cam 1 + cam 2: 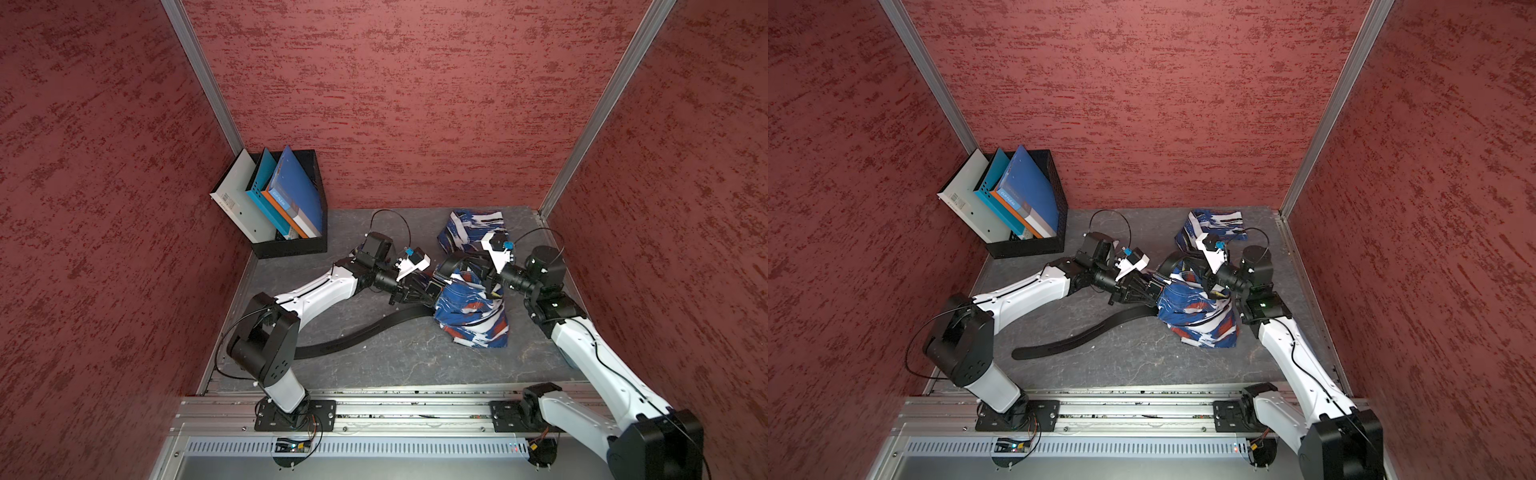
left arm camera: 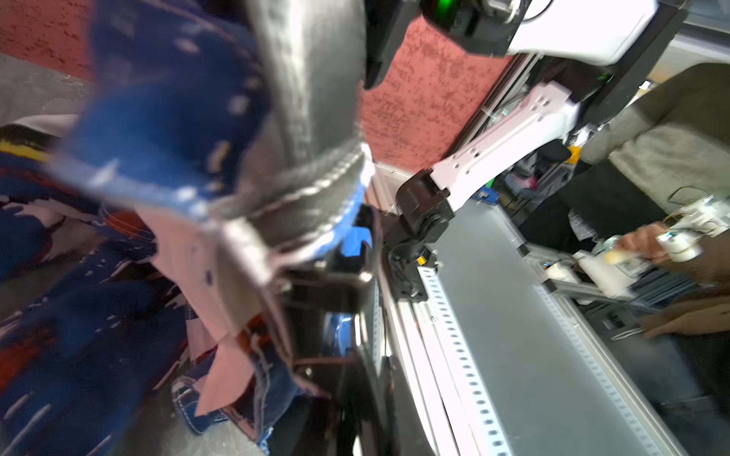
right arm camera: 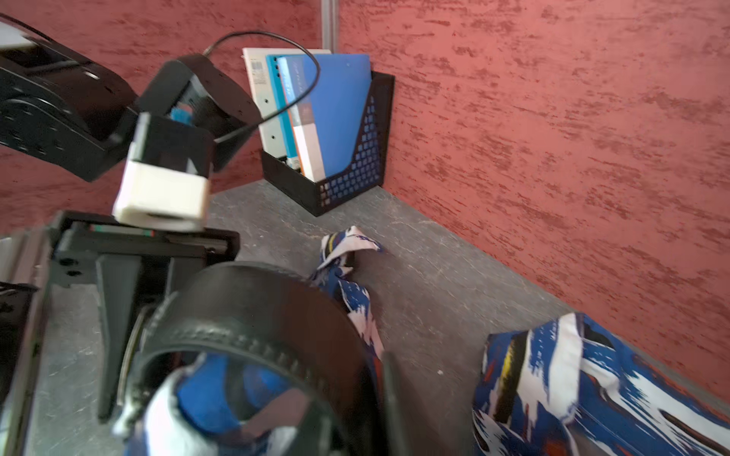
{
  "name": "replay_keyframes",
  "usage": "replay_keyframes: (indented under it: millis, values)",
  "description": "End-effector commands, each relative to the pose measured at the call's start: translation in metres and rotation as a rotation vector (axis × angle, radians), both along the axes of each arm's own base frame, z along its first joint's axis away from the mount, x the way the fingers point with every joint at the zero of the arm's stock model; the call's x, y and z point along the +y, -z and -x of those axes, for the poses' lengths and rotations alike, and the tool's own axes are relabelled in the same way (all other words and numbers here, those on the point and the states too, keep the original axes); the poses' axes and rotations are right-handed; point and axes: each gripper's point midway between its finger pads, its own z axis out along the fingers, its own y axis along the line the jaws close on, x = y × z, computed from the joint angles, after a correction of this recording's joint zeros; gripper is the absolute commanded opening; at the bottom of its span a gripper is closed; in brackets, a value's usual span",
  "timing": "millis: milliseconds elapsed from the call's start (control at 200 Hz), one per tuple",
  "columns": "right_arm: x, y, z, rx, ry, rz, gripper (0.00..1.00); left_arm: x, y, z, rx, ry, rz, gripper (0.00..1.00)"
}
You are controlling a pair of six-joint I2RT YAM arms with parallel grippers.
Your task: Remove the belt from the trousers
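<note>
At the waistband of the bunched trousers (image 1: pixel 473 316), the left gripper (image 1: pixel 431 290) appears clamped on the buckle end of the belt (image 1: pixel 374 330). Just across from it, the right gripper (image 1: pixel 473 272) sits against a raised loop of strap; its jaws are slightly apart, though whether they are opening cannot be told. A long run of strap lies free behind the left gripper, curving over the table (image 1: pixel 415 374) toward that arm's base, so the withdrawal looks well under way. The next move likely calls for a steady pull to draw the remaining strap clear while the cloth is held down. The left arm stretches well above the table. The right arm folds at the elbow beside the trousers, its wrist turned toward its partner.
</note>
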Motion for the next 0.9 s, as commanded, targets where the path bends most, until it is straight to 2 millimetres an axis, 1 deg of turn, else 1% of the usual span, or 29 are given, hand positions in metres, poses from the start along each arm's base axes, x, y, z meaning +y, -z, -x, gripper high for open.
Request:
replay_keyframes:
  millis: [0,70,150,190,215,240,291,341,366,451,531,576,606,656,681,716,731,741,807,862,892]
  values:
    - [-0.010,-0.008,0.004,0.019,0.058,0.068,0.56,0.020,-0.031,-0.016,0.126,-0.032,0.056,0.00]
    - [-0.016,-0.005,0.019,0.040,0.070,0.090,0.65,0.023,-0.037,-0.014,0.139,-0.021,0.056,0.00]
    - [-0.018,-0.010,0.043,0.046,0.054,0.063,0.72,0.022,-0.034,-0.013,0.184,-0.019,0.031,0.00]
    - [-0.011,-0.011,0.057,0.067,0.005,0.012,0.73,0.021,-0.031,-0.010,0.191,-0.013,0.020,0.00]
    - [-0.003,-0.011,0.068,0.087,-0.061,-0.027,0.73,0.021,-0.029,-0.009,0.195,-0.009,0.011,0.00]
    - [0.005,-0.009,0.074,0.117,-0.110,-0.066,0.73,0.019,-0.027,-0.006,0.196,-0.004,0.001,0.00]
    - [0.017,0.008,0.073,0.200,-0.126,-0.083,0.73,0.018,-0.024,-0.001,0.192,0.005,-0.016,0.00]
    - [0.032,0.027,0.068,0.209,-0.123,-0.008,0.73,0.017,-0.023,0.003,0.188,0.013,-0.029,0.00]
    - [0.037,0.033,0.064,0.202,-0.109,0.023,0.73,0.017,-0.022,0.005,0.195,0.018,-0.035,0.00]
    - [0.039,0.046,0.032,0.215,-0.003,0.040,0.71,0.018,-0.025,0.009,0.193,0.027,-0.041,0.00]
    - [0.041,0.061,0.011,0.265,0.041,0.055,0.65,0.020,-0.027,0.012,0.178,0.031,-0.053,0.00]
    - [0.048,0.060,0.006,0.277,0.018,0.022,0.62,0.021,-0.026,0.014,0.169,0.034,-0.066,0.00]
    - [0.052,0.057,0.005,0.280,-0.002,-0.012,0.57,0.022,-0.024,0.016,0.169,0.037,-0.078,0.00]
    - [0.059,0.055,0.005,0.292,-0.041,-0.058,0.41,0.024,-0.021,0.018,0.161,0.042,-0.104,0.00]
    - [0.062,0.054,0.007,0.298,-0.064,-0.077,0.29,0.026,-0.019,0.018,0.162,0.041,-0.116,0.00]
    - [0.064,0.052,0.008,0.296,-0.083,-0.099,0.09,0.027,-0.016,0.018,0.158,0.038,-0.134,0.00]
    - [0.065,0.052,0.009,0.297,-0.088,-0.108,0.03,0.029,-0.014,0.018,0.158,0.036,-0.142,0.00]
    - [0.065,0.051,0.010,0.294,-0.092,-0.116,0.00,0.029,-0.013,0.018,0.157,0.036,-0.148,0.00]
    - [0.064,0.043,0.018,0.269,-0.125,-0.180,0.00,0.034,-0.006,0.016,0.148,0.018,-0.181,0.00]
    - [0.053,0.035,0.017,0.260,-0.102,-0.243,0.00,0.041,0.001,0.010,0.146,-0.015,-0.208,0.00]
    - [0.042,0.033,0.012,0.265,-0.046,-0.276,0.00,0.045,0.005,0.007,0.153,-0.038,-0.225,0.00]
